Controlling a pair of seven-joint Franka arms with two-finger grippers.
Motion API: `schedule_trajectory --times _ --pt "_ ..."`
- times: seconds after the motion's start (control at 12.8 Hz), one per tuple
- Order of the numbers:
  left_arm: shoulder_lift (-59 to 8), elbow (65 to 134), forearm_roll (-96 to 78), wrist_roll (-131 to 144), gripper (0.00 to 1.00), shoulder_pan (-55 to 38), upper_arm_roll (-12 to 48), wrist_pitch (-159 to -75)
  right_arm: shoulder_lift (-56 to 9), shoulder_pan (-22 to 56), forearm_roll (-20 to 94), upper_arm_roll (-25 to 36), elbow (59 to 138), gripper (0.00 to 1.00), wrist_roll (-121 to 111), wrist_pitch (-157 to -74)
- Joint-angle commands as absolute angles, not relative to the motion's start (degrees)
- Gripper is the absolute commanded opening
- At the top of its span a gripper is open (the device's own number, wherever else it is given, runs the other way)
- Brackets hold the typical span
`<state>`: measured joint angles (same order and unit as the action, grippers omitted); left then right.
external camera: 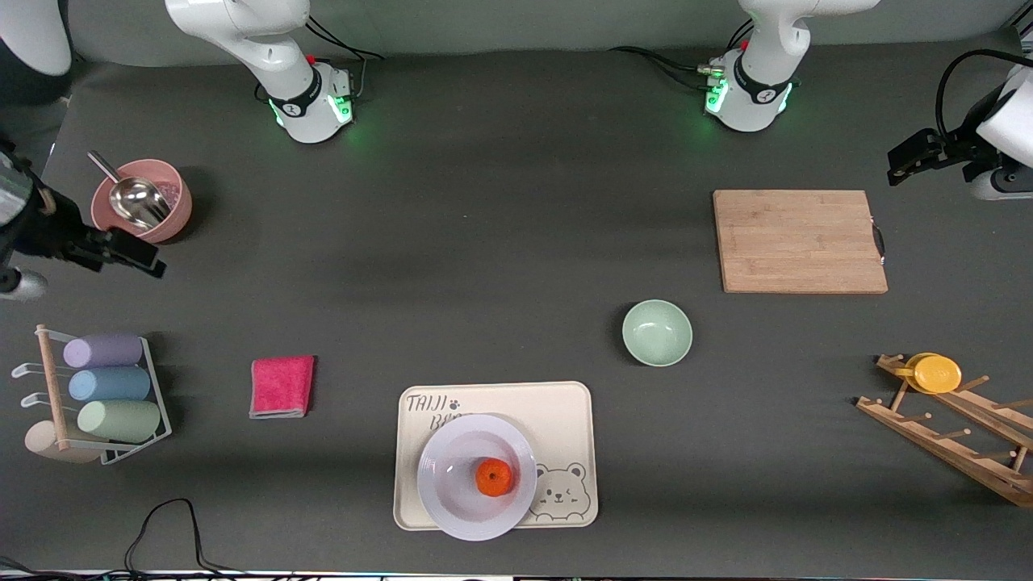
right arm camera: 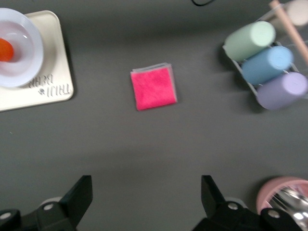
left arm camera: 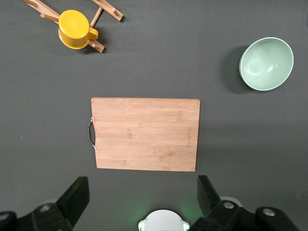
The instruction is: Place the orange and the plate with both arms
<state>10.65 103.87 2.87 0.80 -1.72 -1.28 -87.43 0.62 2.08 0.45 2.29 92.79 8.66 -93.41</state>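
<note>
Pink bowl (right arm camera: 284, 192) cut off; tray (right arm camera: 43, 91) partly.

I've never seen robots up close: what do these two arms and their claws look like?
Both arms are smooth, glossy white, with a black band and green lights near each rounded base, and black cables trailing off. The left claw and right claw are matt black, each with two blocky, angular fingers.

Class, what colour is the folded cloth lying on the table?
Bright pink; the folded cloth shows best in the right wrist view.
</note>
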Motion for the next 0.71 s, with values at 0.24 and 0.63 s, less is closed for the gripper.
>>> schedule_trajectory --times 0.24,0.63 --pt "10.8 103.4 2.8 1.4 1.00 -3.2 -1.8 -86.6 4.7 1.9 -6.2 2.4 93.4 1.00 8.3 -90.3" --pt "10.8 103.4 2.9 1.3 1.00 -2.2 -1.4 -86.4 4.0 1.5 3.6 3.3 95.3 1.00 7.9 -93.5"
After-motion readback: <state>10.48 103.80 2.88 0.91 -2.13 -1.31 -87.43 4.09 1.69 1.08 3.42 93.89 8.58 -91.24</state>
